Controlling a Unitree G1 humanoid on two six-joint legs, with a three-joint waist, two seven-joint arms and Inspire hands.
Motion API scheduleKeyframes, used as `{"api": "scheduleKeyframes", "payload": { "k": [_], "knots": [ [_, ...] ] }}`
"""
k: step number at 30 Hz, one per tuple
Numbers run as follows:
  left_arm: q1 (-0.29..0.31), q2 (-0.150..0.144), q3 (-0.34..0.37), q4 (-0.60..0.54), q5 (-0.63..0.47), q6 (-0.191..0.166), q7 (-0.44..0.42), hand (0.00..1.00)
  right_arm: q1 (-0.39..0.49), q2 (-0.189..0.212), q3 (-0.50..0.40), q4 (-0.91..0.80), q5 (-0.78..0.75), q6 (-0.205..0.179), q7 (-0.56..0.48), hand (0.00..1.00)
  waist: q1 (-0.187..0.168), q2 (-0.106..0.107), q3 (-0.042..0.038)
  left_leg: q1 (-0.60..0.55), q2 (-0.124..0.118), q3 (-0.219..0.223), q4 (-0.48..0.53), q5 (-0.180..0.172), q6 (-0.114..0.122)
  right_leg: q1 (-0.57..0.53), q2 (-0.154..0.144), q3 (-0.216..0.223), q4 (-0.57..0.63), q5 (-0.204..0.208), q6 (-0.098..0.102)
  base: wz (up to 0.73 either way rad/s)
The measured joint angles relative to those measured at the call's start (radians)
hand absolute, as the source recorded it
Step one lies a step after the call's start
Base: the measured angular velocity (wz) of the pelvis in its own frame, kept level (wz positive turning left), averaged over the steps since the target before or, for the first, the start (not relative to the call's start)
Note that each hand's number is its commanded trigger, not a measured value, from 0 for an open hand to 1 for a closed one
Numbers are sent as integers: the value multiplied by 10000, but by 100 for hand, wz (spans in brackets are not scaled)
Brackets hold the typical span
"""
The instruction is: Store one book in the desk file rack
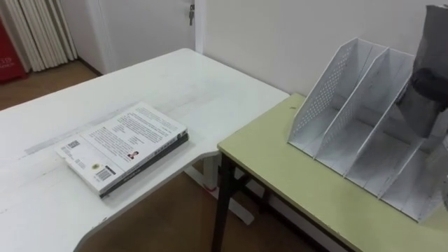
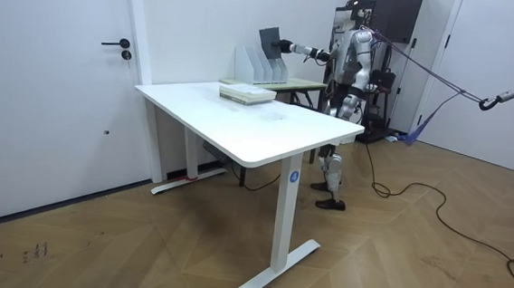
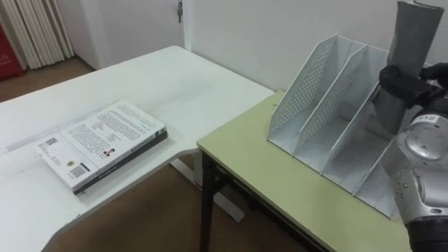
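here the right hand (image 3: 403,82) grips a plain grey book (image 3: 417,31) upright.

Two tables: one white desk (image 1: 175,91), one green table (image 1: 280,185). One file rack (image 1: 350,105) stands at the green table's far edge. Three books: a stack of two (image 1: 126,143) at the desk's near edge, and one grey book (image 3: 414,31) above the rack.

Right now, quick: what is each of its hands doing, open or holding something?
Right hand: shut on the grey book, above the file rack.
Left hand: cannot be told.
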Motion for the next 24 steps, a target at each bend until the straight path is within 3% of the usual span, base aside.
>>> {"api": "scheduleKeyframes", "payload": {
  "k": [3,12,24],
  "knots": [
    [62,1,4,1,3,0,-64,0,43,0,-1,-1,1,-4,64,0,2,27,-7,2,6,0,19,1,-1,5,4,3,6,5,-8,0],
    [81,33,127,-116,26,6,-148,0,33,-2,-13,-56,2,-8,116,0,22,-65,72,-34,0,36,19,3,-4,-35,5,40,-35,0,0,0],
    [60,39,138,-164,12,79,-144,0,33,-3,-13,-471,6,-15,183,0,3,-61,57,-176,1,38,-25,3,-4,-180,-3,-16,-23,-1,3,0]
  ]
}}
